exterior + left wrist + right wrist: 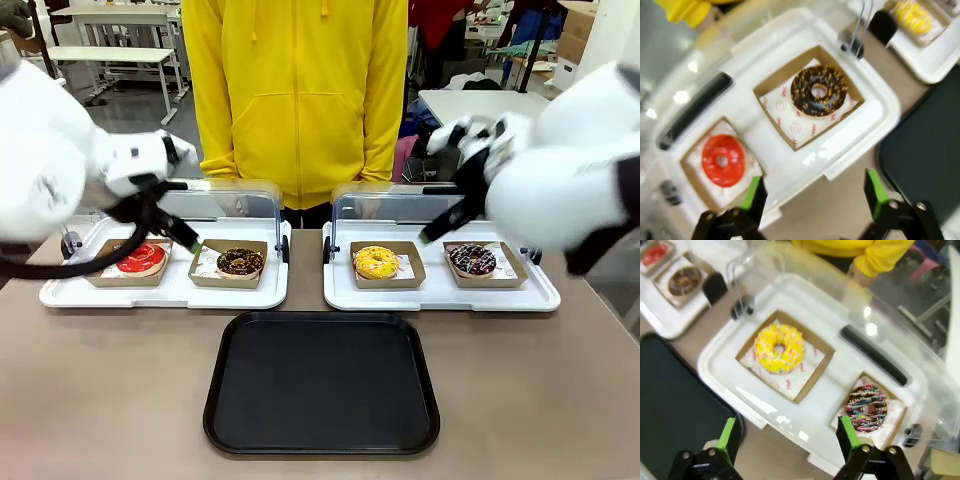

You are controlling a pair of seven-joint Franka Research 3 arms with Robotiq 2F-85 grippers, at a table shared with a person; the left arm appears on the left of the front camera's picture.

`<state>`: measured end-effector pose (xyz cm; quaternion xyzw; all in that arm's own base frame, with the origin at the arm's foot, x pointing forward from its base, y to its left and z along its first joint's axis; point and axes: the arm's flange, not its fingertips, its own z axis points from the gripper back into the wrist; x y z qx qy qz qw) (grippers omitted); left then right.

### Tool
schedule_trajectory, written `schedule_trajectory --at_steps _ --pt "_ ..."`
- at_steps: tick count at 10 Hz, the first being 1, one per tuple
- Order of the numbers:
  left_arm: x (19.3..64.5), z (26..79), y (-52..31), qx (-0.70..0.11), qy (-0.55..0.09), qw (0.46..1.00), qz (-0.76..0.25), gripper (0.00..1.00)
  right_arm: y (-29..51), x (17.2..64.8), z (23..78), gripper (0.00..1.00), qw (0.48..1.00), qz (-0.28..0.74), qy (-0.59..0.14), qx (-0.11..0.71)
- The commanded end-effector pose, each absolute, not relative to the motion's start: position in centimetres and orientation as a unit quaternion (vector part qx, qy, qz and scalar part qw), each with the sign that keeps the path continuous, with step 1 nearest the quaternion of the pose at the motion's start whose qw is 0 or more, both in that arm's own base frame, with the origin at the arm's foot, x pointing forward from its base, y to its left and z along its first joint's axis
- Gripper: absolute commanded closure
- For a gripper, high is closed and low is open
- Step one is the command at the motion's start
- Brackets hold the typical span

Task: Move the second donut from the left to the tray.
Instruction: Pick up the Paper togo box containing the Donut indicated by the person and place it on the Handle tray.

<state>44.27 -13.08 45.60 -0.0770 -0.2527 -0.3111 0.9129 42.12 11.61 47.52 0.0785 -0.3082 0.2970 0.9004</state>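
One brown table (100, 380) spans the scene, with a person in a yellow hoodie (295, 100) standing at its far side. Nearest the robot lies the black tray (321, 380), flat and bare. Beyond it sit two white trays, the left one (165, 290) and the right one (440, 293), each with its clear lid raised at the back. The second donut from the left (240, 262), chocolate with pale crumbs, rests in its brown cardboard holder on the right half of the left white tray, beside a red donut (141, 258). A yellow donut (376, 262) and a sprinkled dark donut (473, 259) sit on the right white tray. The left gripper (815, 195) hangs over the left tray's near rim, jaws spread wide and empty, apart from the chocolate donut. The right gripper (786, 436) hovers over the right tray's near edge, also wide open and holding nothing.
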Motion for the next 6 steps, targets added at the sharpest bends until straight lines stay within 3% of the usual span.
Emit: schedule_trajectory --at_steps 1,4,6 --pt "47.3 50.1 -8.1 -0.139 -0.212 0.895 -0.368 0.0 3.3 43.5 51.6 0.0 0.887 0.313 -0.309 0.14" --pt "49.3 53.6 0.6 -0.239 -0.209 0.82 -0.477 0.0 -10.2 43.2 53.0 0.0 0.835 0.335 -0.371 0.23" --pt "49.3 53.8 6.7 -0.294 -0.261 0.786 -0.477 0.0 -14.9 41.7 51.8 0.0 0.816 0.345 -0.401 0.234"
